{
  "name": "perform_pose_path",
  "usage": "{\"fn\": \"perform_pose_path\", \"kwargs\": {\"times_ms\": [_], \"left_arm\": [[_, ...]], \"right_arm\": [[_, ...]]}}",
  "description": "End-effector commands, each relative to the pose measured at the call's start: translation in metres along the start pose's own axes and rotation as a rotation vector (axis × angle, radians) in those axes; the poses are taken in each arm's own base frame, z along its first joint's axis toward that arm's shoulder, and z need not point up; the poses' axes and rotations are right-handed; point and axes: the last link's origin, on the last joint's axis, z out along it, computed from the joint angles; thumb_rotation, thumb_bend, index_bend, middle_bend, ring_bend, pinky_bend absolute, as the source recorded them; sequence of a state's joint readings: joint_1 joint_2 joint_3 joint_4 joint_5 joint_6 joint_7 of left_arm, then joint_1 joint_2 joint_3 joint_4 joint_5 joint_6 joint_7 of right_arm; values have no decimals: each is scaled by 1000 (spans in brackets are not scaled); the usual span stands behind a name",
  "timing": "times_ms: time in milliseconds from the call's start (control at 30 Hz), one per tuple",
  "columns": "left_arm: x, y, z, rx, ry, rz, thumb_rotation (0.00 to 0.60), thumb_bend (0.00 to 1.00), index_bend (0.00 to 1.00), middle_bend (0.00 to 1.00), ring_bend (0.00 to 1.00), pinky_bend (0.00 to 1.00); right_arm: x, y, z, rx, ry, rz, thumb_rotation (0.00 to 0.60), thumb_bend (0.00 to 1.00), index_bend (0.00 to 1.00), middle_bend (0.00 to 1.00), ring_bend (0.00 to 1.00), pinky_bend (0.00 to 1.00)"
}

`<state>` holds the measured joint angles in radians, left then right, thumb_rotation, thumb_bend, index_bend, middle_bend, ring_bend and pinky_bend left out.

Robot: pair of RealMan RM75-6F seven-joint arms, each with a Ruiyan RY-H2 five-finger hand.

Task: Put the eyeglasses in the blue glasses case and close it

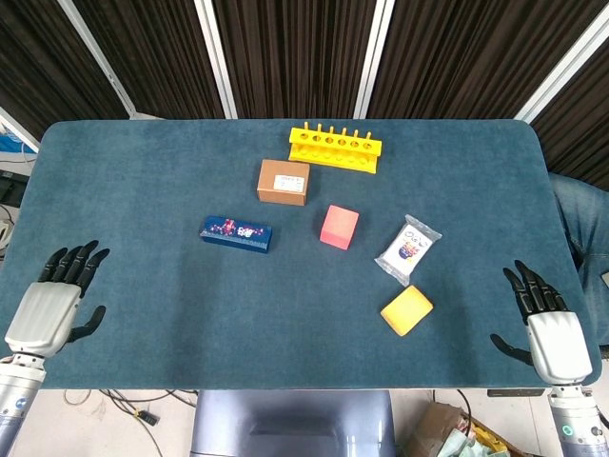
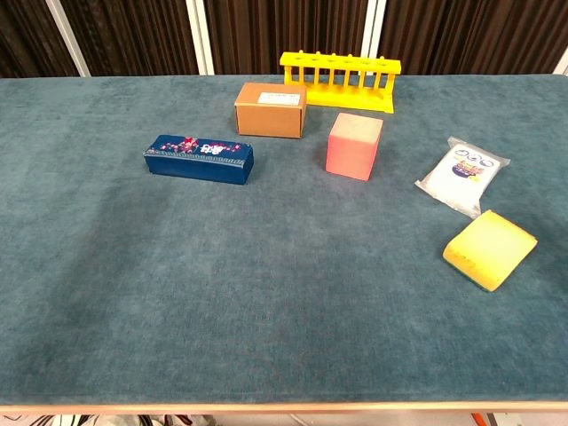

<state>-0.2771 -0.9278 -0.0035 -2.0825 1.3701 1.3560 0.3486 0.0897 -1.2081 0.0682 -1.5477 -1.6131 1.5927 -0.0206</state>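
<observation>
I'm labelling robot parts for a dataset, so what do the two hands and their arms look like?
Both the left hand and the right hand have a pale silver-grey back plate and black fingers. Each sits on a round grey wrist; the right wrist shows a small round marking. Only the head view shows them, and little of the arms beyond the wrists.

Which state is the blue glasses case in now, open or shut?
Shut. The blue glasses case lies flat as a closed box, lid down, with no gap or interior showing in either view.
</observation>
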Motion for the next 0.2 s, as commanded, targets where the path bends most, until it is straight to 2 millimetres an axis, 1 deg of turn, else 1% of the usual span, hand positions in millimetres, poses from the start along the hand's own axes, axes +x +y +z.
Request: {"fn": "perform_pose_path", "kwargs": {"times_ms": [33,200], "left_arm": [[-6,-1,2,-6,1,-23,600,361,45,2,0,1],[-9,-1,11,-16,46,-50,600,362,45,2,0,0]], "right_arm": [[0,0,0,-5,6,12,600,159,5,0,114,224],[-1,0,1,-7,9,18,600,159,5,0,114,224]]}}
